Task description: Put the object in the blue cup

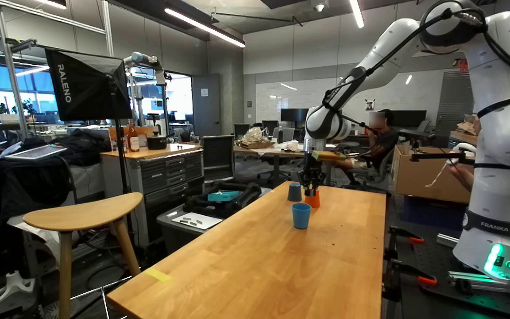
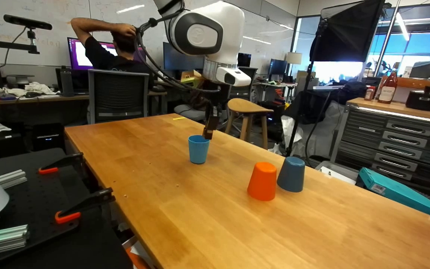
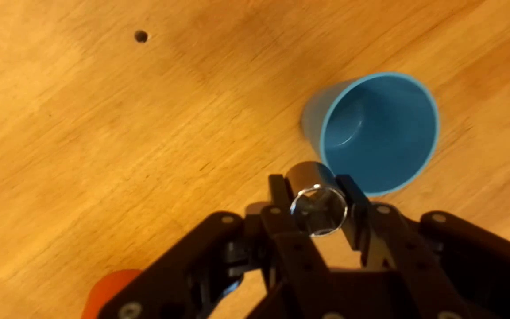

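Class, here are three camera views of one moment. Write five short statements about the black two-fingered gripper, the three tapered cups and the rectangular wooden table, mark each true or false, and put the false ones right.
1. The black two-fingered gripper is closed on a shiny metallic-looking cylinder. True.
2. The light-blue tapered cup lies on its side. False: the light-blue tapered cup stands upright, mouth up.
3. The orange tapered cup stands upside down on the rectangular wooden table. True.
4. The cylinder rests on the bottom of the light-blue cup. False: it is held between the gripper's fingers.
5. The dark-blue tapered cup stands upside down. True.
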You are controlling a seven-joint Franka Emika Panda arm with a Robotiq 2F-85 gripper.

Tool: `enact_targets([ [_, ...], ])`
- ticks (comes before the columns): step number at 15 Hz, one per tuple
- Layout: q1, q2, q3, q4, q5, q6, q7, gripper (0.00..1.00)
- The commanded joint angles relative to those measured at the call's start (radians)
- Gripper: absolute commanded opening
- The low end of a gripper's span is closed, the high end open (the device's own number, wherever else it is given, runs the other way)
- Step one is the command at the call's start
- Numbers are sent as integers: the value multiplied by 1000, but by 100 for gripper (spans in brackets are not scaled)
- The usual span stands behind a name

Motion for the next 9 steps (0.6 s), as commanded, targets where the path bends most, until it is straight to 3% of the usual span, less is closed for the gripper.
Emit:
enact_targets([
  [1,-3,-48,47,-24,91,-28,-67,12],
  [9,22,28,86,35,134,-11,-56,12],
])
